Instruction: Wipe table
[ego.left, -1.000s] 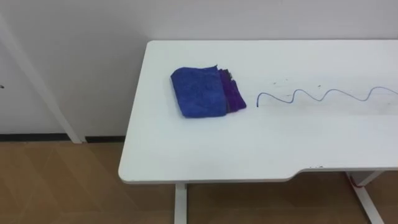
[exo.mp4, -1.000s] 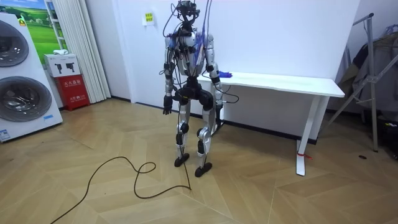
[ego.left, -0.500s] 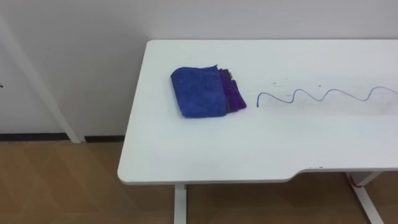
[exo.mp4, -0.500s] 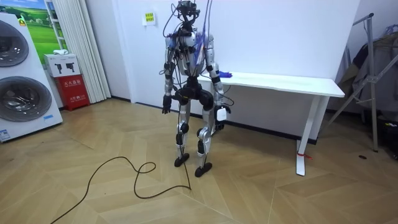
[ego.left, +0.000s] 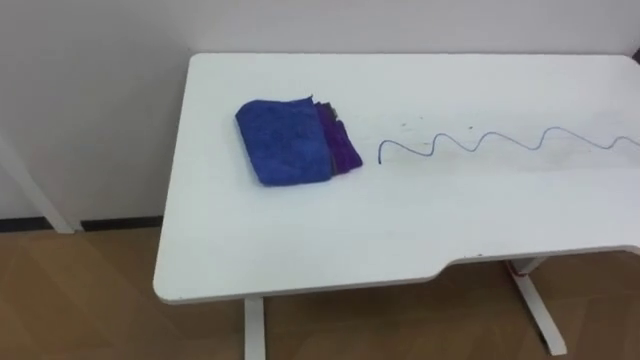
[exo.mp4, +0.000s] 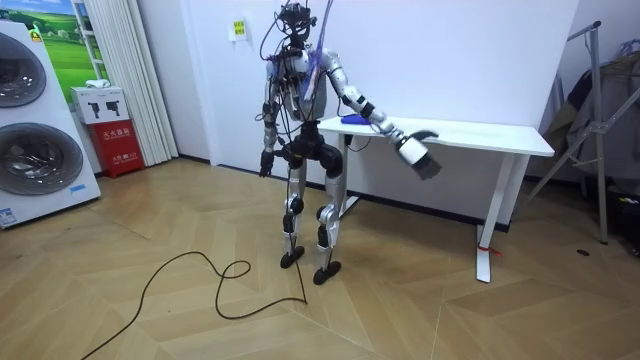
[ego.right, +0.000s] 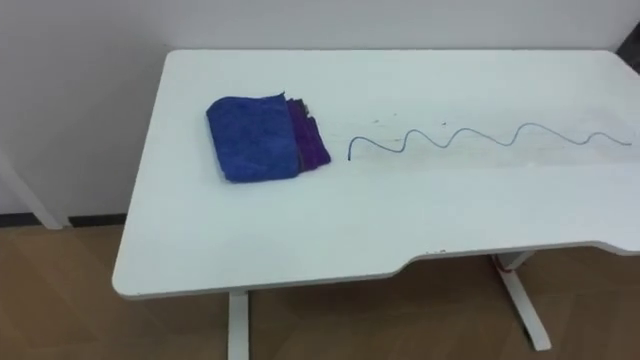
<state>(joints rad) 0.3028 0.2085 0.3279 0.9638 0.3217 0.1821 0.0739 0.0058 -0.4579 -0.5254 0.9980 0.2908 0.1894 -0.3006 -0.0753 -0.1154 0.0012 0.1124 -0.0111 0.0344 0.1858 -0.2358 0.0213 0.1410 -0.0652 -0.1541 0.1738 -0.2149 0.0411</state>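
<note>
Lying flat near the left end of the white table (ego.left: 300, 240), the folded blue cloth (ego.left: 285, 140) is close to the far edge and the wall. Its longer side runs roughly along the table's length, turned slightly askew. The rounded blue fold faces the table's left end. The layered edges, with a strip of purple showing from under the blue, point right toward the wavy blue pen line (ego.left: 480, 140). That line starts just beside the cloth's purple edge, apart from it, and waves along the tabletop to the view's right border. Neither hand touches the cloth.

In the room view the robot stands upright on the wooden floor at the table's end, on the room view's left, with both feet planted. Its right arm reaches out sideways and slightly downward in front of the table. The right hand (exo.mp4: 418, 158) hangs in the air just in front of the table's front edge, and I cannot tell how its fingers are set. The left arm hangs straight down beside the hip, and the left hand (exo.mp4: 265, 166) is too small to read.
</note>
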